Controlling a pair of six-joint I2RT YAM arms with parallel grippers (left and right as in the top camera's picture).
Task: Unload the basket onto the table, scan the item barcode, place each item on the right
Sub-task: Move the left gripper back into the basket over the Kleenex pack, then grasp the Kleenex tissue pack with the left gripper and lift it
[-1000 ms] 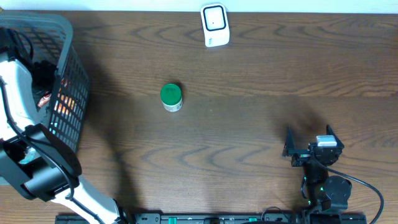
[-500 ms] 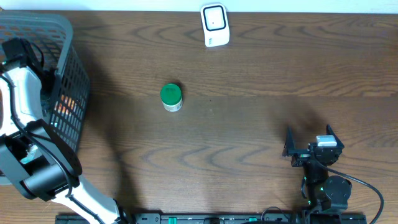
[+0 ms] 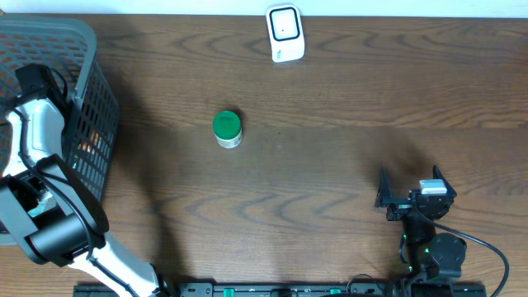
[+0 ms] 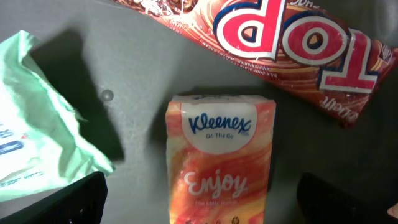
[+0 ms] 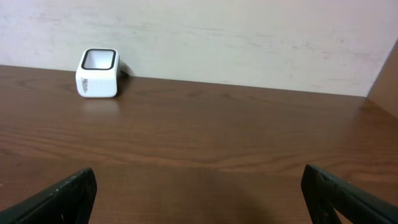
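Observation:
My left gripper (image 4: 205,202) is down inside the grey basket (image 3: 97,124), open. Its black fingers (image 4: 71,200) stand wide on either side of an orange Kleenex tissue pack (image 4: 221,155) lying flat on the basket floor, without touching it. A red "Top" snack bar (image 4: 292,40) lies beyond the pack and a pale green wipes packet (image 4: 37,124) to its left. The white scanner (image 3: 285,33) stands at the table's far edge, also in the right wrist view as the scanner (image 5: 97,73). My right gripper (image 3: 410,188) rests open and empty at the front right. No barcode shows.
A small jar with a green lid (image 3: 227,129) stands upright on the brown table, left of centre. The basket's tall mesh walls surround my left arm (image 3: 37,132). A pale wall runs behind the table in the right wrist view.
My left arm has shifted a little to the right inside the basket, now covering the orange pack in the overhead view. The right arm, jar and scanner have not moved.

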